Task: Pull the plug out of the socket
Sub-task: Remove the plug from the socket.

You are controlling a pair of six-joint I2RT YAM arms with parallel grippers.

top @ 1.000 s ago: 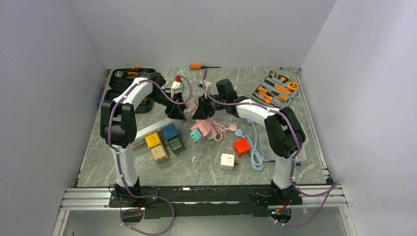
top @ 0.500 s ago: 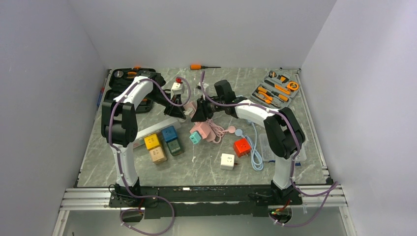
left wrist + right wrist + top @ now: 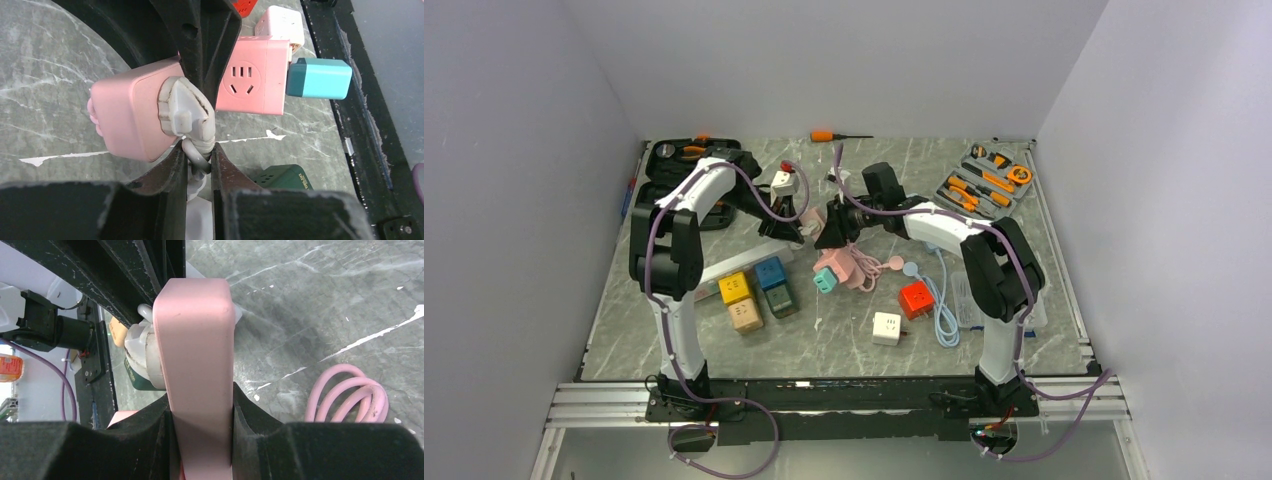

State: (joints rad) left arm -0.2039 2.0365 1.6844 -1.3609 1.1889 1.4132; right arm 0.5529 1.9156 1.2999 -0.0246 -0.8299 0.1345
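We saw our left hand point(image 3: 199, 159) clenched on the white plug point(image 3: 184, 111), seated in the pink socket point(image 3: 125, 115) grasped by our right hand point(image 3: 201, 412).

No text, number or brand is legible to me in any view. In the left wrist view the green cube point(image 3: 284, 179) carries a small pale print mark, too small and blurred to read.

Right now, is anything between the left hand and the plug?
Nothing visible. The left hand is shut on the plug at its neck, and the right hand holds the socket.
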